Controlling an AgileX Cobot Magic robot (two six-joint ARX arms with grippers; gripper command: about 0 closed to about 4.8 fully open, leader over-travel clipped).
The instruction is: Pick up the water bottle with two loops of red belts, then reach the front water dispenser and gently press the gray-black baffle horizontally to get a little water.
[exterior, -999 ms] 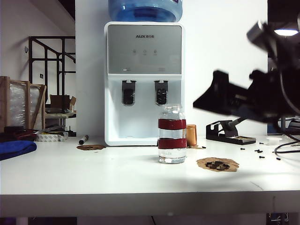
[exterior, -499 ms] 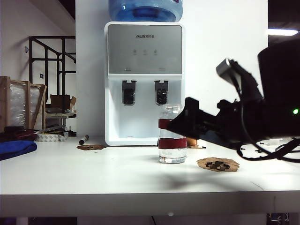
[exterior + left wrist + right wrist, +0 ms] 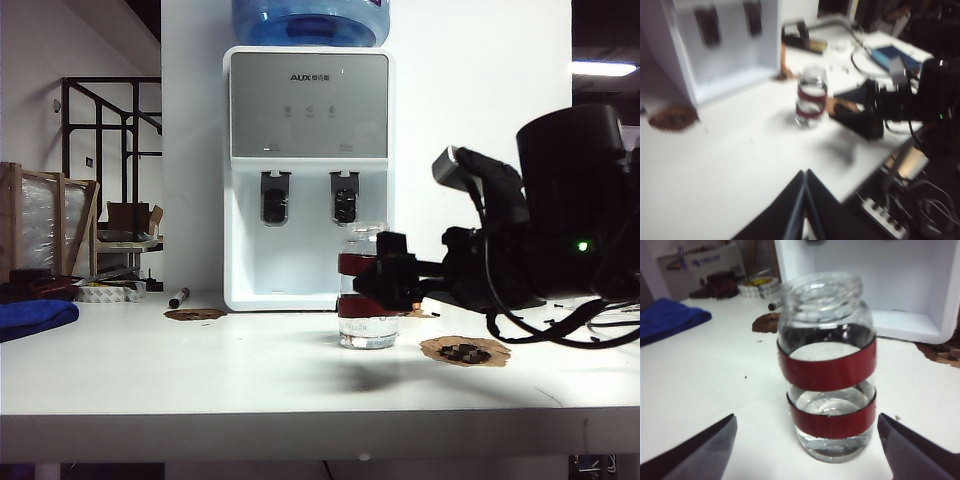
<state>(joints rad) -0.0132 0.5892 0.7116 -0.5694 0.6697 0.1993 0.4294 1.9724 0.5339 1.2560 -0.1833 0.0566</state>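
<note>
Since a second ago we see the right arm point(image 3: 560, 230) has swung down from high at the right of the exterior view and pushed in toward the middle, so that its right gripper point(image 3: 392, 281) now sits at the bottle's level, overlapping the bottle's right side as we look at it; the bottle itself has not shifted.

The largest thing before us is the table point(image 3: 200, 370), a white top running the full width. On it, at the back, stands the water dispenser point(image 3: 308, 180), white with a silver-grey upper panel, a blue jug point(image 3: 310, 20) on top and two dark taps point(image 3: 275, 196) in its recess. The right arm fills the right side of the exterior view, dark and bulky, with cables trailing onto the table.

The bottle point(image 3: 826, 365) stands upright on the table in front of the dispenser, below the right-hand tap, clear glass with two red bands and an open wide neck. In the right wrist view the right gripper point(image 3: 807, 442) has its jaws spread wide, one finger point(image 3: 705, 442) on each side of the bottle and clear of the glass; it holds nothing.

The left gripper point(image 3: 804, 202) hangs above the near part of the table, well apart from the bottle, its two fingers pressed together and empty.

A brown patch point(image 3: 464, 350) lies just right of the bottle.
</note>
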